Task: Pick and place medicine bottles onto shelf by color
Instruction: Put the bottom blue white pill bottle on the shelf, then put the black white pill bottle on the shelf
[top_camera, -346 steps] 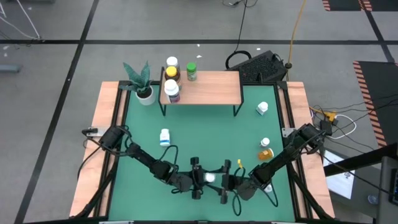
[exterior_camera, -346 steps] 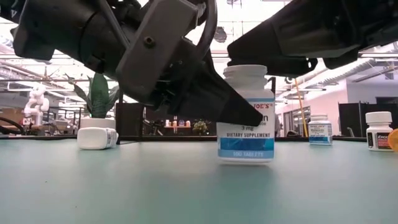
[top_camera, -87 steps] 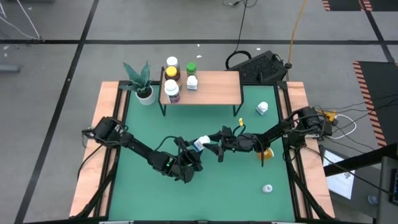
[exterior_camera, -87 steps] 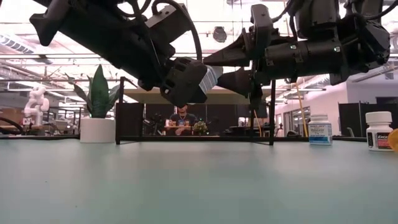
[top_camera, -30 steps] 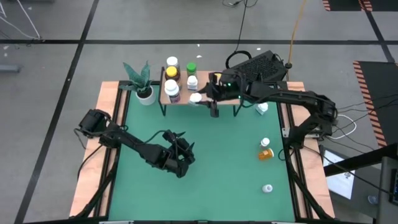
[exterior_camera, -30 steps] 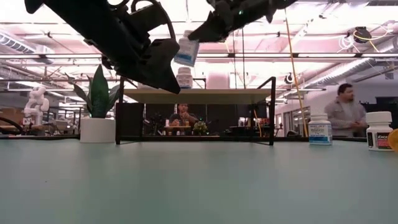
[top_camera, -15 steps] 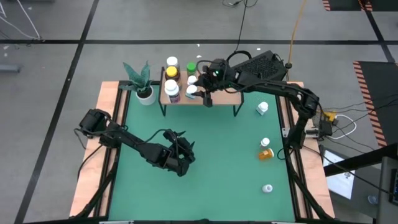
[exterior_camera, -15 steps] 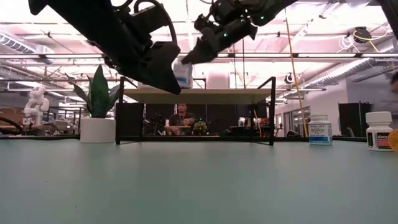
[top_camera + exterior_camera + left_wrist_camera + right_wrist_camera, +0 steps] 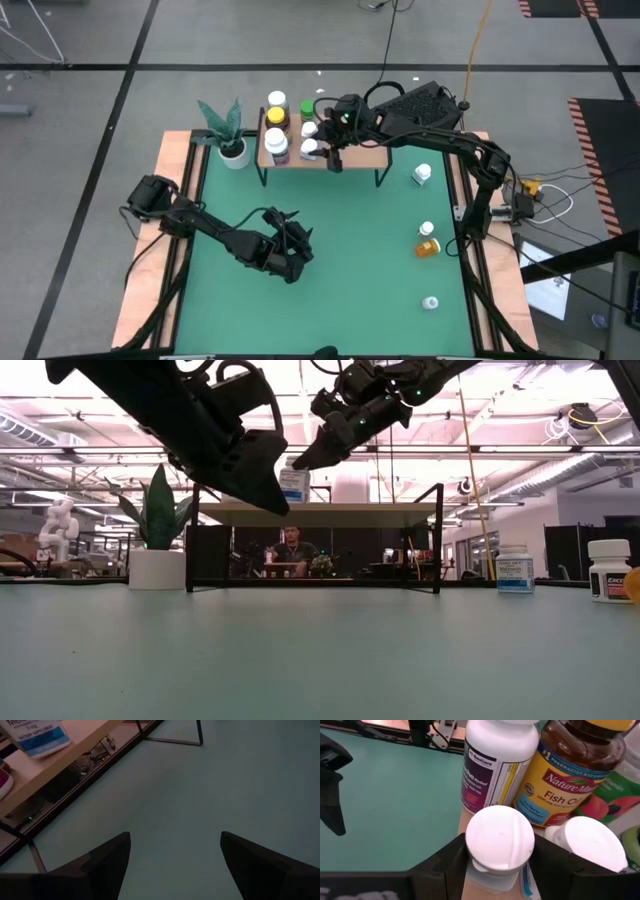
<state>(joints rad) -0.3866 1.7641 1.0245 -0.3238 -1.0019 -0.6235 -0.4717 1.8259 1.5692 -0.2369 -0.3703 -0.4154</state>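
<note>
From above, the right gripper (image 9: 326,150) reaches over the shelf (image 9: 350,140) at its left end, clamped on a white-capped bottle (image 9: 311,149) beside the other medicine bottles (image 9: 277,146) there; four more bottles (image 9: 427,243) stand near the table's right edge, and the left gripper (image 9: 291,240) hangs over the green tabletop (image 9: 350,270) left of centre. At table height, that bottle (image 9: 293,484) sits at the shelf's top board (whether it touches is unclear). The left wrist camera shows its fingers (image 9: 107,857) spread wide, holding nothing. The right wrist camera shows both fingers (image 9: 451,862) pressing the white-capped bottle (image 9: 499,841) near the shelf's front edge.
</note>
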